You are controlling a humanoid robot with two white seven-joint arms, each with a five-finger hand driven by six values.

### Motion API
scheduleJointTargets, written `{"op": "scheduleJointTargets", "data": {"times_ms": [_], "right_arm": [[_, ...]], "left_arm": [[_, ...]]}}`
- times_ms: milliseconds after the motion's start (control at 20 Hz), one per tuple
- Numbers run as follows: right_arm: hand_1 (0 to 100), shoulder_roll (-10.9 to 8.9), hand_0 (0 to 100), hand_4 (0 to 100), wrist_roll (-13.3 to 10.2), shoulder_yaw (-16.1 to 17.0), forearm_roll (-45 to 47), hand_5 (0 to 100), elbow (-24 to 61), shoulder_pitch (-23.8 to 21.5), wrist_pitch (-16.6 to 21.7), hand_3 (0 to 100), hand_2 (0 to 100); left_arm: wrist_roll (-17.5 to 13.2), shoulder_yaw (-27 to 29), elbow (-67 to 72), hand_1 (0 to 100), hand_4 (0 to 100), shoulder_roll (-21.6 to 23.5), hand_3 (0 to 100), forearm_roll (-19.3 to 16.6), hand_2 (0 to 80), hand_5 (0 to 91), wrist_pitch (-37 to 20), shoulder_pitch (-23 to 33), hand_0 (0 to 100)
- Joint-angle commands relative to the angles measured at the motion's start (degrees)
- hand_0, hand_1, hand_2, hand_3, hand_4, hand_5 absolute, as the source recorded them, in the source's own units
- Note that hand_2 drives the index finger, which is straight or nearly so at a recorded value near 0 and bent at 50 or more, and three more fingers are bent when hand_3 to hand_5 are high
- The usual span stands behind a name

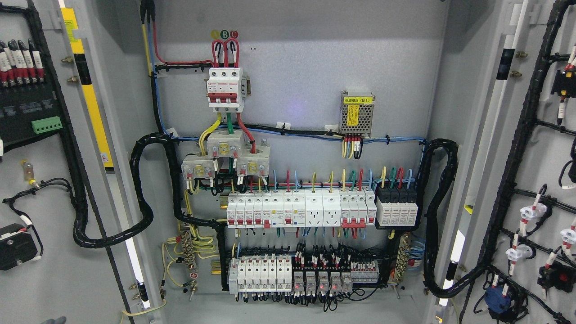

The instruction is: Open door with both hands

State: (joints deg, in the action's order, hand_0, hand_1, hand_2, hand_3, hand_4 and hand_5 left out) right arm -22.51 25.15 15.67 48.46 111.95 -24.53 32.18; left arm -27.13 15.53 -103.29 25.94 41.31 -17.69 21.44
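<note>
Left door point(58, 225): swung fully open at left, inner face with black cabling showing. Cabinet interior point(292, 112): breaker rows point(301, 211), power supply point(357, 113). Right door point(531, 180): likewise wide open at right. Robot hand: a grey scrap at bottom left edge; state cannot be told.

three-pole breaker point(225, 89) above rows of small breakers point(265, 210), mesh-cased power supply point(357, 114) right

Head camera faces straight into the open cabinet point(292, 112), close up.
</note>
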Motion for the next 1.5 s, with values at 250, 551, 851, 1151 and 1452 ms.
{"op": "scheduleJointTargets", "data": {"times_ms": [250, 551, 851, 1151, 1452], "right_arm": [[14, -1.57, 21, 0, 2.53, -19.79, -1.09, 0, -14.65, -2.01, -0.37, 0, 0], [14, -1.13, 21, 0, 2.27, -26.20, -7.03, 0, -22.09, -5.88, -0.63, 0, 0], [14, 3.61, 21, 0, 2.01, -27.01, -16.46, 0, -38.88, -5.36, -0.45, 0, 0], [14, 9.14, 21, 0, 1.83, -26.66, -24.20, 0, -66.09, 1.74, -0.63, 0, 0], [14, 13.63, 21, 0, 0.26, -26.39, -25.35, 0, -93.72, 12.47, -0.98, 0, 0]], "left_arm": [[0.24, -11.39, 8.33, 0, 0, -20.05, 0, -21.43, 0.0, 0.0, -3.05, -0.08, 0], [0.24, -11.57, 27.22, 0, 0, -24.62, 0, -23.64, 0.0, 0.0, -8.59, -0.08, 0], [5.33, -11.57, 49.63, 0, 0, -25.07, 0, -23.55, 0.0, 0.0, -9.82, -3.06, 0], [6.82, -11.48, 71.34, 0, 0, -25.68, 0, -23.55, 0.0, 0.0, -9.82, -7.28, 0], [7.71, -11.57, 86.66, 0, 0, -26.30, 0, -23.82, 0.0, 0.0, -8.51, -9.92, 0]]}}
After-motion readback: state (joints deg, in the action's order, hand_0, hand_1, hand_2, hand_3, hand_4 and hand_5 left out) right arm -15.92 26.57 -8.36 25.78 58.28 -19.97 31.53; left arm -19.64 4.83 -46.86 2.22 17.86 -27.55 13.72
